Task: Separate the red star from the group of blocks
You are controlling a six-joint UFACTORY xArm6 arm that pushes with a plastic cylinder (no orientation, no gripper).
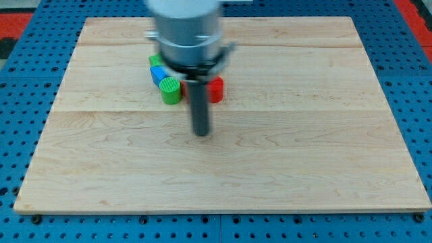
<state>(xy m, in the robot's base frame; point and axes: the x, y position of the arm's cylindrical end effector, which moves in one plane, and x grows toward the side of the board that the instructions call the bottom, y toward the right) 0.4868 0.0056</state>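
Red block (pixel 216 89), its star shape not clear, lies in the wooden board's (pixel 304 148) upper left part, half hidden behind the rod, beside a green cylinder (pixel 171 90) and blue block (pixel 160 74). My tip (pixel 201 133) stands just below them, holding nothing.

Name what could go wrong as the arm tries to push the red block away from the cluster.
1. The red block sits tight against the green cylinder, so a push may drag that along too.
2. The arm hides part of the cluster, so the red block's shape and contacts are unclear.
3. My tip sits below the cluster; pushing upward could pack the blocks closer.
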